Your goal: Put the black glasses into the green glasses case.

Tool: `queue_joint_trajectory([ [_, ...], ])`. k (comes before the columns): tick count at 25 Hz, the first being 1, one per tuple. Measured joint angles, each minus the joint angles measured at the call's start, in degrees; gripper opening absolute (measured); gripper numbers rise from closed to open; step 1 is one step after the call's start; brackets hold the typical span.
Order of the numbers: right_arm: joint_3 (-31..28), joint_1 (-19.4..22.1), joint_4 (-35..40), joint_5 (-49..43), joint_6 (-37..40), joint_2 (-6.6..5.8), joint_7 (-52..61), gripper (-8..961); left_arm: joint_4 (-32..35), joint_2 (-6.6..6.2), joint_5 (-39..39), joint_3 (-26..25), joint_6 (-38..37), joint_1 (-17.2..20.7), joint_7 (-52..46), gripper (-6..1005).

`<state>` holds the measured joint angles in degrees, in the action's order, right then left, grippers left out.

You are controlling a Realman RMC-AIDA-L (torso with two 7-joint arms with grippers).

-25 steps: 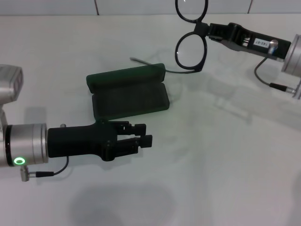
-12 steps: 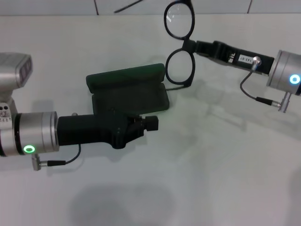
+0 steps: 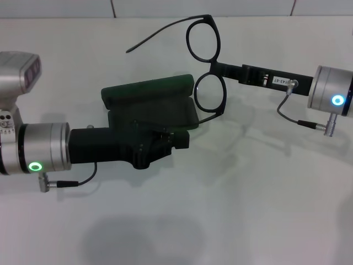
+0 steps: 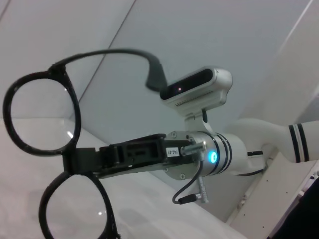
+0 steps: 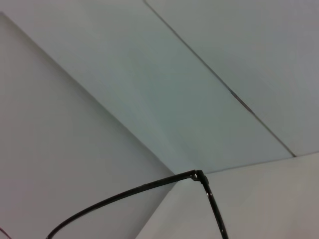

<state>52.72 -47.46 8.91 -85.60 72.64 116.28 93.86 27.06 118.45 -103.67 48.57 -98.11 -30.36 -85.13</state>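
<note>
Small white rectangular label (image 3: 277, 80) on the slim black right gripper body carries dark characters, too small to read in the head view; same white label (image 4: 172, 151) in the left wrist view, characters roughly readable as 143-07; no other text legible.
</note>
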Motion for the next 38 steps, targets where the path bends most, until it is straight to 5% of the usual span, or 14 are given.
queue_joint_trajectory([
  [19,11.66,0.18,3.78,0.32,5.94,0.00,-2.20,54,0.58,-0.25,0.71,-1.81,1.88,-4.97,-0.06,-1],
  [38,13.29,0.44,5.14,0.34,9.04,0.00,-2.25,54,0.63,-0.14,0.93,-1.79,3.18,-6.01,0.06,3],
])
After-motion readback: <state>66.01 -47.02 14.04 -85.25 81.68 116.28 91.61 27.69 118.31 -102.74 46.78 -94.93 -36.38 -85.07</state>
